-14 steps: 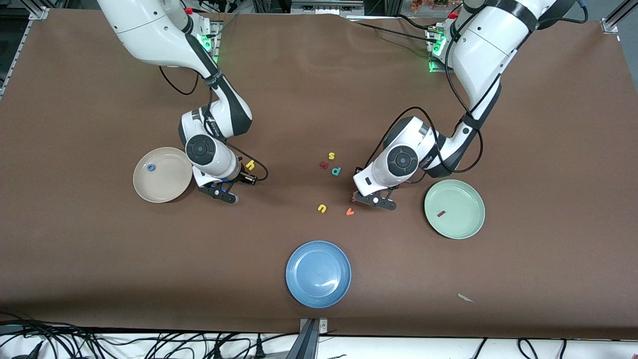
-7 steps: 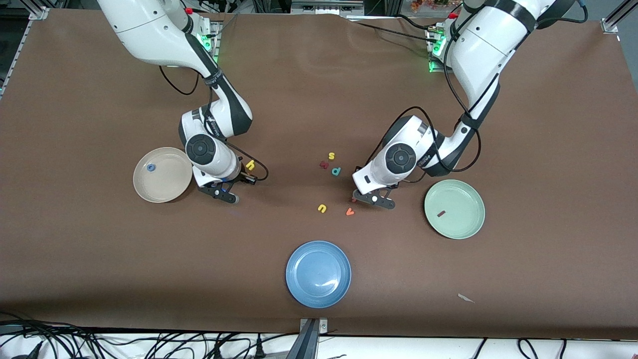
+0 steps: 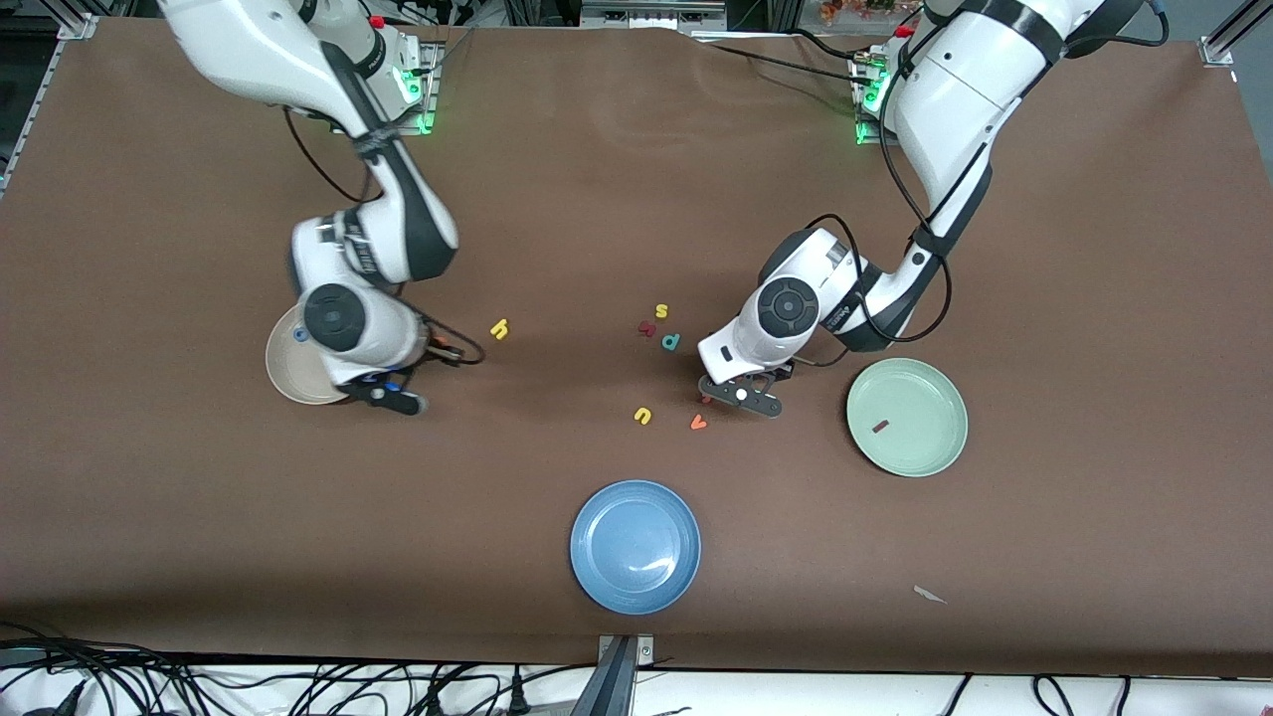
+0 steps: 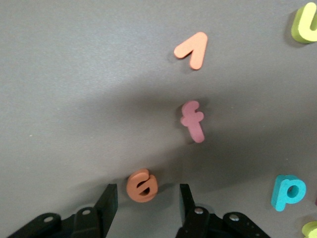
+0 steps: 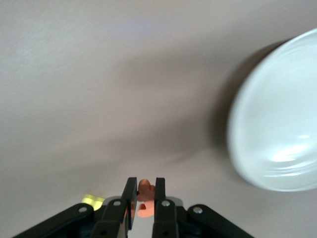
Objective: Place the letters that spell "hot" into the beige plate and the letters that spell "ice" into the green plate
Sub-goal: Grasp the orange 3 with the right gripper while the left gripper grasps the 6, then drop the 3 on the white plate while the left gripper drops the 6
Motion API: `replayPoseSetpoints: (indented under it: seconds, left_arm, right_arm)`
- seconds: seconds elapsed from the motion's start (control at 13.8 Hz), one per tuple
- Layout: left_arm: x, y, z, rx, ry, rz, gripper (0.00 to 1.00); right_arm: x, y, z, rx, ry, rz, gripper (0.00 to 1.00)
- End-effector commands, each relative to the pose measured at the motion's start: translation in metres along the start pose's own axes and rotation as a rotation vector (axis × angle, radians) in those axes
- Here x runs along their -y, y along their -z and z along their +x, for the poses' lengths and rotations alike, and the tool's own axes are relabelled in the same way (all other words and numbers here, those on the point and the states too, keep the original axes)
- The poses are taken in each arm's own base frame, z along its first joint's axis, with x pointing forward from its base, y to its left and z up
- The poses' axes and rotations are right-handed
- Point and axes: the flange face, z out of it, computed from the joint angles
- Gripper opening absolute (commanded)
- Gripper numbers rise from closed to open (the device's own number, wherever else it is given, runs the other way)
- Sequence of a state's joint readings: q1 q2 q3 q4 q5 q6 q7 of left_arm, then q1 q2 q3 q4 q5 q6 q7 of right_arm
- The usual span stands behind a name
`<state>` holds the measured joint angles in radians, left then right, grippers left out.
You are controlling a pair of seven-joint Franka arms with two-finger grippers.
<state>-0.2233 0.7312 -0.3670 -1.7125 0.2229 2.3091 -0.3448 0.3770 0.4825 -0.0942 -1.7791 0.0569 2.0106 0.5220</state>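
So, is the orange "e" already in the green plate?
No, the orange "e" lies on the table between the left gripper's open fingers.

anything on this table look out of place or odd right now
One thing: a small pale scrap, like torn paper or tape, lies on the brown table nearer the front camera than the green plate. It resembles none of the toy letters. Nothing looks spilled, tipped or damaged.

- Even overhead light; soft shadows pool beneath both arms on the worktop (image 3: 636,179).
- White glare streaks the blue plate (image 3: 636,546).
- Right wrist view smeared by motion blur; the beige plate (image 5: 277,119) looks washed out.
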Motion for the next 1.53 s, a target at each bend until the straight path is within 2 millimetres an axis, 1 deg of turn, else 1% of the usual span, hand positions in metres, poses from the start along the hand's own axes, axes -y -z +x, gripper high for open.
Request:
replayPoseSetpoints:
  seconds: [0.0,0.07,0.15,0.22,0.29,0.36,0.44,0.51,0.58,0.65,0.73,0.8,0.87,0.94,1.02,1.16,1.23,1.31,1.38,1.45]
  left_arm:
    - [-0.005,-0.008,-0.004,-0.024,0.011,0.03,0.57]
    - [-0.005,-0.008,-0.004,-0.026,0.002,0.038,0.52]
    - [-0.004,-0.008,-0.004,-0.03,-0.009,0.051,0.43]
    - [-0.003,-0.009,-0.004,-0.031,-0.013,0.057,0.33]
    - [-0.004,-0.008,-0.004,-0.033,-0.013,0.056,0.3]
    - [-0.004,-0.009,-0.004,-0.031,-0.014,0.057,0.27]
    - [-0.002,-0.009,-0.004,-0.032,-0.011,0.057,0.19]
    - [-0.002,-0.009,-0.004,-0.032,-0.009,0.056,0.16]
    - [0.0,-0.009,-0.003,-0.032,-0.006,0.056,0.12]
    - [0.001,-0.008,-0.003,-0.032,-0.005,0.057,0.1]
    - [0.004,-0.005,-0.002,-0.03,-0.001,0.061,0.09]
    - [0.007,0.002,-0.001,-0.037,0.012,0.061,0.09]
    - [0.009,0.016,0.0,-0.046,0.019,0.07,0.09]
    - [0.022,0.03,0.003,-0.035,0.035,0.088,0.09]
    - [0.035,0.045,0.003,-0.029,0.048,0.103,0.09]
    - [0.073,0.078,0.007,-0.046,0.041,0.117,0.09]
    - [0.094,0.087,0.007,-0.036,0.025,0.125,0.09]
    - [0.117,0.095,0.006,-0.028,0.011,0.13,0.09]
    - [0.146,0.096,0.005,-0.017,0.007,0.127,0.1]
    - [0.166,0.093,0.002,0.002,0.017,0.127,0.1]
  right_arm:
    - [-0.06,0.009,0.023,0.049,0.105,-0.026,0.04]
    - [-0.08,0.006,0.029,0.06,0.136,-0.035,0.04]
    - [-0.1,-0.003,0.034,0.071,0.149,-0.043,0.04]
    - [-0.115,-0.018,0.039,0.08,0.161,-0.05,0.04]
    - [-0.132,-0.039,0.045,0.092,0.176,-0.052,0.05]
    - [-0.144,-0.053,0.047,0.085,0.195,-0.047,0.06]
    - [-0.152,-0.07,0.048,0.081,0.21,-0.047,0.06]
    - [-0.156,-0.08,0.048,0.07,0.211,-0.047,0.07]
    - [-0.157,-0.085,0.047,0.067,0.211,-0.048,0.09]
    - [-0.156,-0.087,0.046,0.071,0.212,-0.048,0.28]
    - [-0.156,-0.086,0.046,0.073,0.21,-0.048,0.7]
    - [-0.156,-0.084,0.046,0.072,0.21,-0.046,1.0]
    - [-0.155,-0.08,0.045,0.071,0.212,-0.045,1.0]
    - [-0.155,-0.071,0.045,0.063,0.211,-0.038,1.0]
    - [-0.153,-0.054,0.043,0.061,0.208,-0.031,1.0]
    - [-0.141,-0.019,0.039,0.073,0.197,0.002,1.0]
    - [-0.134,-0.009,0.038,0.089,0.172,0.048,1.0]
    - [-0.123,-0.002,0.036,0.102,0.155,0.1,0.99]
    - [-0.11,0.0,0.032,0.111,0.131,0.143,0.99]
    - [-0.099,0.0,0.029,0.113,0.088,0.161,0.99]
